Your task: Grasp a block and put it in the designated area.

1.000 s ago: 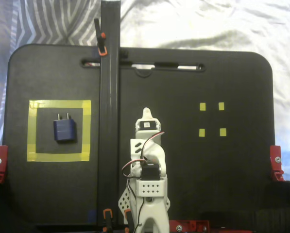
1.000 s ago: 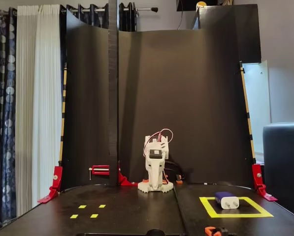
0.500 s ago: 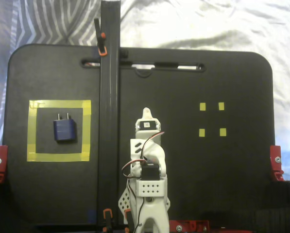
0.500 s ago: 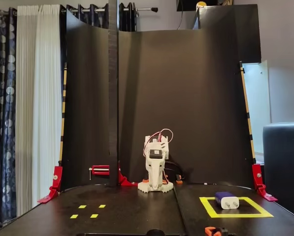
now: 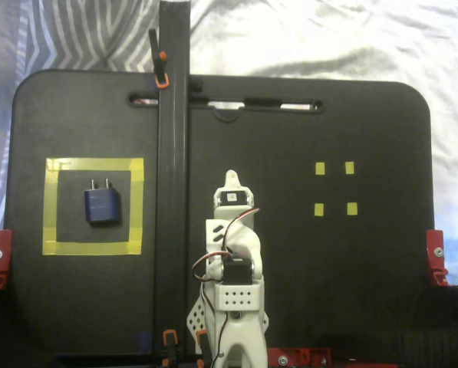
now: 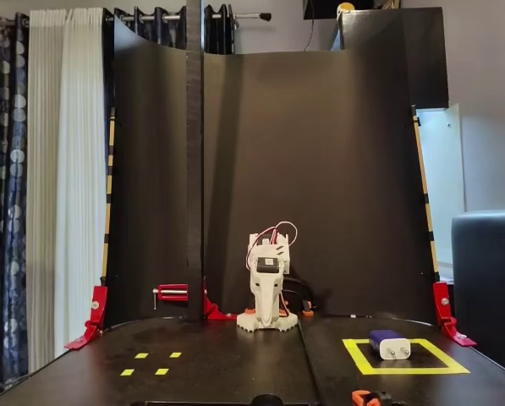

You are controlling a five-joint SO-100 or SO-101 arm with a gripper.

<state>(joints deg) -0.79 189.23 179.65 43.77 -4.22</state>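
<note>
The dark blue block lies flat inside the large yellow tape square at the left of the black board, its two metal prongs pointing to the far edge. In the other fixed view the block sits inside the tape square at the right, with a pale end face towards the camera. My white arm is folded up at the board's middle. The gripper is well to the right of the block, empty, with its jaws together. It also shows in the other fixed view, pointing more forward than down.
Four tiny yellow tape squares sit at the right, and show at the left in the other fixed view. A black flat strip lies between the tape square and the arm. Red clamps hold the board's edges.
</note>
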